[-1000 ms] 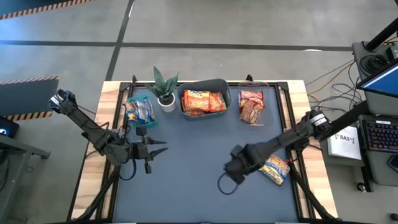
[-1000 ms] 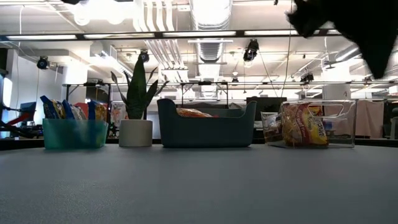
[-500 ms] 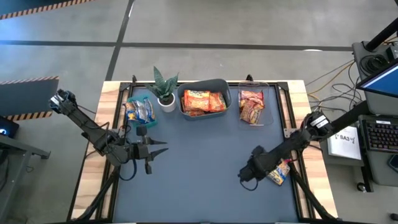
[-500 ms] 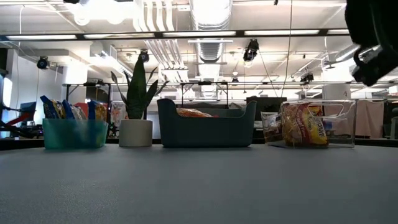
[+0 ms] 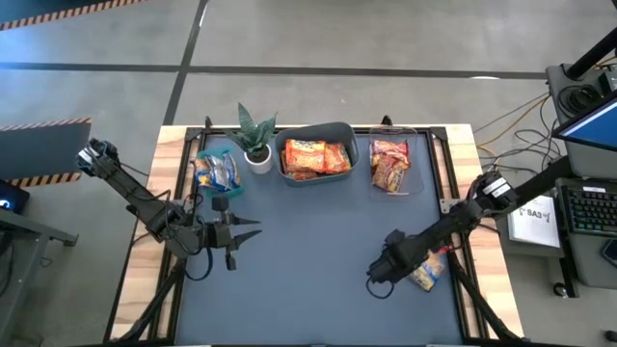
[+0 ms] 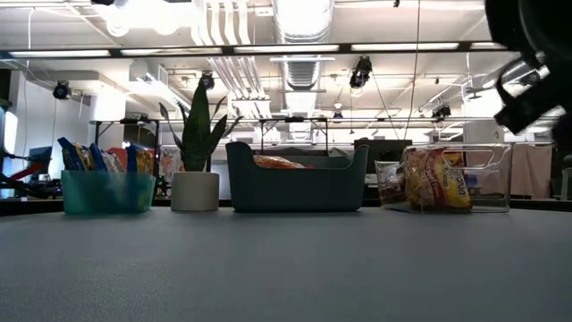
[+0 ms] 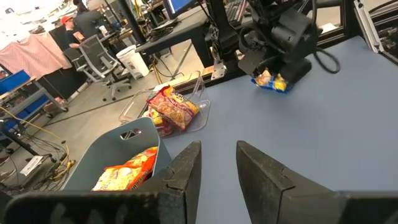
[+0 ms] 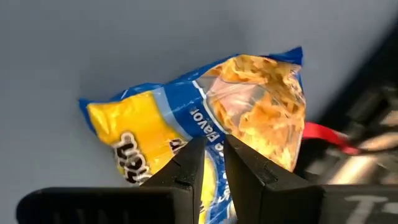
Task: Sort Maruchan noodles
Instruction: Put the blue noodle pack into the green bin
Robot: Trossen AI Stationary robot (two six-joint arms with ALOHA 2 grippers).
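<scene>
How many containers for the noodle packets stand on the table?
3, in a row along the far edge: a teal bin at left beside the plant, a dark grey tub in the middle, and a clear bin at right.

Right tool [image 5: 388, 272] lowered, left tool [image 5: 234, 234] waiting, both narrowly parted.

The blue-and-yellow noodle packet [image 8: 205, 118] is glossy, crinkled plastic film, partly transparent over the noodles. The table top [image 5: 308, 251] is a matt, finely grained grey-blue sheet, edged in pale raw wood [image 5: 147, 260]. The grey bin [image 6: 298, 184] looks like smooth matt plastic; the clear bin [image 6: 487, 179] is shiny see-through plastic, the teal bin [image 6: 107, 191] translucent plastic. The right gripper [image 8: 209, 163] has matt black, slightly rough plastic fingers. The plant pot [image 6: 195, 190] is smooth and white.
</scene>
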